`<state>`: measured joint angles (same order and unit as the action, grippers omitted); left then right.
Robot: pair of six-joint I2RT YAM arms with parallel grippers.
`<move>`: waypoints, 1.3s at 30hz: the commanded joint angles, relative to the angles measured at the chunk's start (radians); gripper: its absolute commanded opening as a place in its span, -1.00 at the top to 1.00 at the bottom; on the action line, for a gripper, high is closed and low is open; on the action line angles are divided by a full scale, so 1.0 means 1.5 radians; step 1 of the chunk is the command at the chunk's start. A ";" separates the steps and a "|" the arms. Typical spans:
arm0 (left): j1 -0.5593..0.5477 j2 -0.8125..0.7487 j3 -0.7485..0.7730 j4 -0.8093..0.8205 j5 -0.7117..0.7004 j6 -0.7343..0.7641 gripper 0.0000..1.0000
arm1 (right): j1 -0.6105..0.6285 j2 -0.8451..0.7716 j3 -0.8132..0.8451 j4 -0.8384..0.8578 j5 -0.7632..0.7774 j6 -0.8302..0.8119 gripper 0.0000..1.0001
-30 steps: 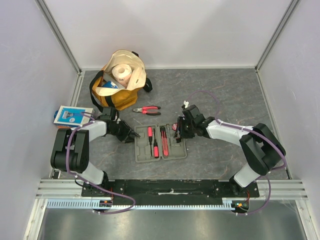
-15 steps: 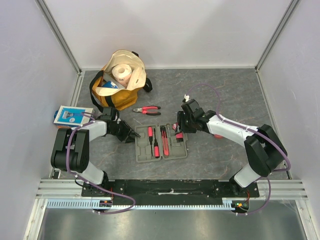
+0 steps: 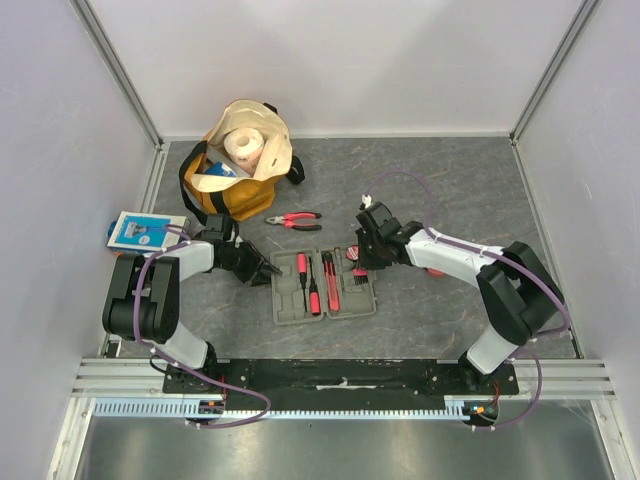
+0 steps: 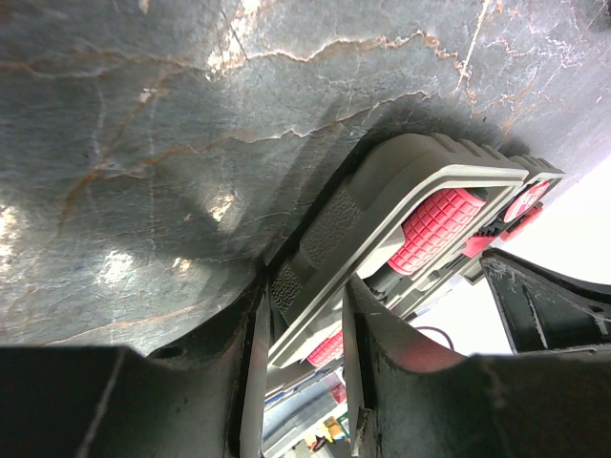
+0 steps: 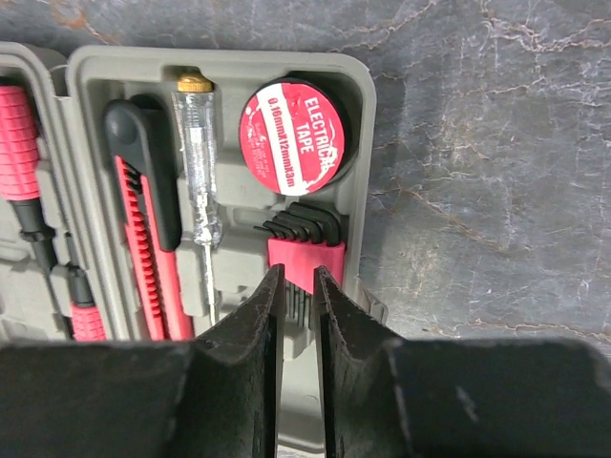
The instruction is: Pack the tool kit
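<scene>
The grey tool case (image 3: 322, 287) lies open and flat on the table. It holds red-and-black screwdrivers (image 3: 305, 282), a red utility knife (image 5: 143, 219), a clear tester screwdriver (image 5: 199, 181), a round tape roll (image 5: 291, 138) and a red hex-key holder (image 5: 305, 253). My left gripper (image 3: 265, 268) is shut on the case's left rim (image 4: 382, 205), which runs between its fingers (image 4: 358, 334). My right gripper (image 5: 296, 272) hovers just over the hex keys, its jaws a narrow gap apart and holding nothing. The red-handled pliers (image 3: 293, 219) lie loose on the table behind the case.
A tan-and-yellow bag (image 3: 240, 160) with a paper roll stands at the back left. A blue-and-white packet (image 3: 140, 230) lies flat by the left wall. A red object lies on the grey table (image 3: 450, 200) right of the case, partly under the right arm.
My right gripper has drawn back a little from the right half of the case toward the far side. The hex keys now sit in their slot. The left arm has not moved.
</scene>
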<state>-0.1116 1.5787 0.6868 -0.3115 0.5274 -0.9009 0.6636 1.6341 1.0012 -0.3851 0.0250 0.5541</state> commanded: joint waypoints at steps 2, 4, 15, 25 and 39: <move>-0.004 0.021 -0.012 -0.018 -0.057 -0.011 0.35 | 0.009 0.025 0.015 -0.008 0.043 -0.015 0.55; -0.003 0.020 -0.012 -0.019 -0.057 -0.010 0.35 | 0.009 0.033 0.013 -0.009 0.050 -0.018 0.56; -0.001 0.021 -0.012 -0.020 -0.059 -0.010 0.35 | 0.026 0.065 -0.009 -0.032 0.073 -0.014 0.62; 0.001 0.014 0.001 -0.019 -0.049 0.001 0.35 | 0.028 0.053 0.040 -0.049 0.105 -0.009 0.61; 0.000 -0.084 0.076 -0.013 -0.055 0.084 -0.25 | -0.044 -0.033 0.184 -0.179 0.253 0.045 -0.32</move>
<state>-0.1116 1.5265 0.7448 -0.3267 0.4786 -0.8555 0.6758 1.6760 1.2877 -0.5526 0.2874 0.5594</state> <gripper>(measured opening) 0.569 0.592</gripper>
